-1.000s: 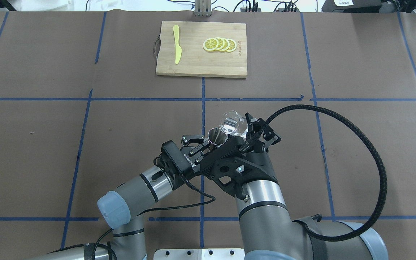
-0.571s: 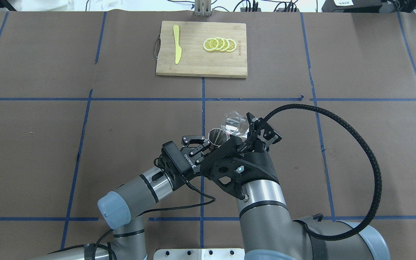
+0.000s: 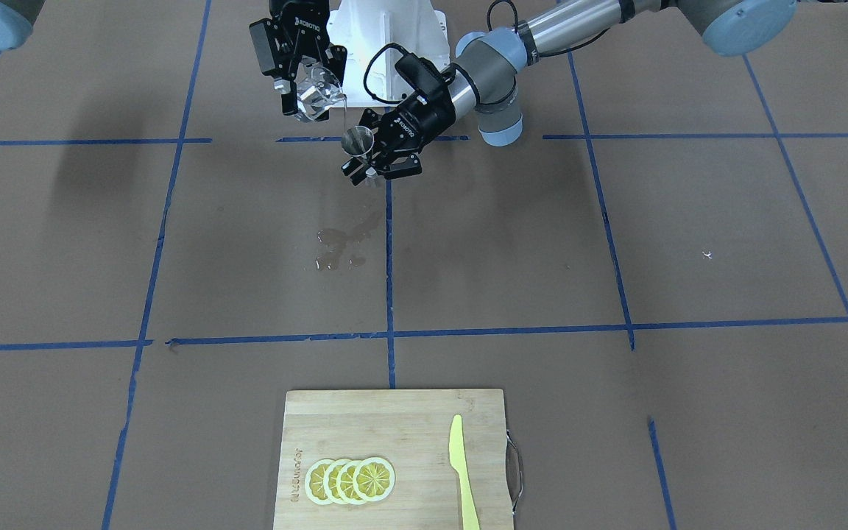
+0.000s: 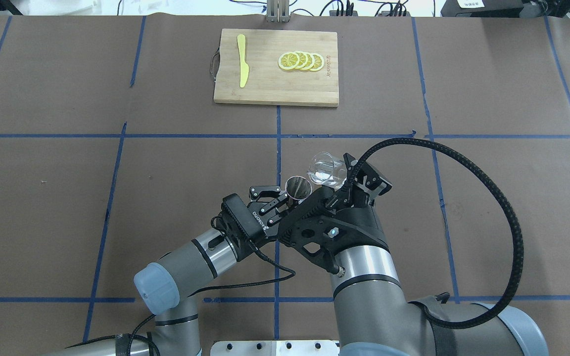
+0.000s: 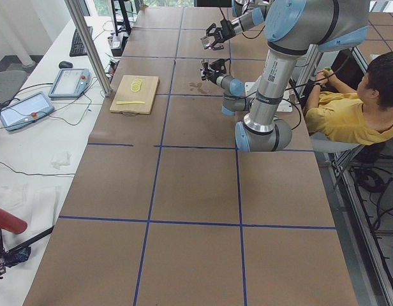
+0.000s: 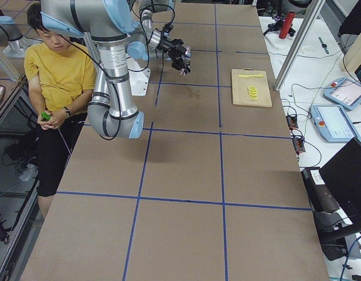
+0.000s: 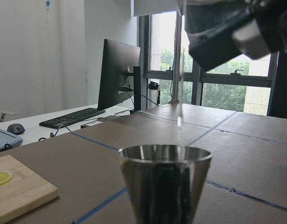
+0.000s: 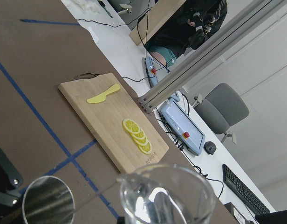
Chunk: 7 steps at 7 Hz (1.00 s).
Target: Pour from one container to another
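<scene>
We see the right gripper (image 3: 305, 87) pinching the glass (image 3: 319, 96), raised and tilted toward the jigger (image 3: 358, 138), and a thin stream (image 7: 180, 93) falls into it. The left gripper (image 3: 374, 163), its arm reaching low, clamps the jigger upright above the table (image 3: 615, 243), just beside the glass.

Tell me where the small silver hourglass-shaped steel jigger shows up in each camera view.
Front-facing: small silver steel jigger top centre.
Overhead: lower centre, beside the tilted small clear glass cup.
Exterior left: too small to pick out.
Exterior right: too small to pick out.
Left wrist: bottom centre, close up.
Right wrist: bottom left corner, mouth open.
Shared landmark: the wooden cutting board with lemon slices.
</scene>
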Each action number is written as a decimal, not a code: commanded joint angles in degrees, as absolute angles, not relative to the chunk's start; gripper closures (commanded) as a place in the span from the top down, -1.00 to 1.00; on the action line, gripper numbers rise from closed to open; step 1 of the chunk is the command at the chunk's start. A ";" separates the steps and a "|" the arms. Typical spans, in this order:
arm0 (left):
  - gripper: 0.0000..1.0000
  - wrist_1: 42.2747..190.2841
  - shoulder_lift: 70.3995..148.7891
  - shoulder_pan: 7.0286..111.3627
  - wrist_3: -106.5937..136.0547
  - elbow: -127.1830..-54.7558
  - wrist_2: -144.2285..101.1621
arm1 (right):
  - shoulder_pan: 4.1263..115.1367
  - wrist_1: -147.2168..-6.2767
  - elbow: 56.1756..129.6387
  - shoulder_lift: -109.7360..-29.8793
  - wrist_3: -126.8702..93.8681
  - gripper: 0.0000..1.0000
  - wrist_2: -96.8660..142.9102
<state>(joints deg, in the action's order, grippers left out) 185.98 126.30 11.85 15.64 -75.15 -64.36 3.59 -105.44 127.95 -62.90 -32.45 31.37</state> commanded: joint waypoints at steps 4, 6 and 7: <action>-1.00 185.89 126.74 11.43 15.64 -75.15 -63.99 | 3.52 -106.34 127.97 -62.49 -31.73 -1.00 31.46; -1.00 185.89 126.74 11.43 15.64 -74.80 -63.98 | 3.52 -107.31 128.06 -62.14 -30.86 -1.00 31.46; -1.00 185.89 126.83 11.43 15.64 -74.71 -63.98 | 3.52 -107.31 128.06 -62.14 -30.07 -1.00 31.46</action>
<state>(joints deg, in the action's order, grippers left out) 185.89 126.76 11.43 15.64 -74.85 -63.99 3.52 -107.16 128.04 -62.21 -30.89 31.47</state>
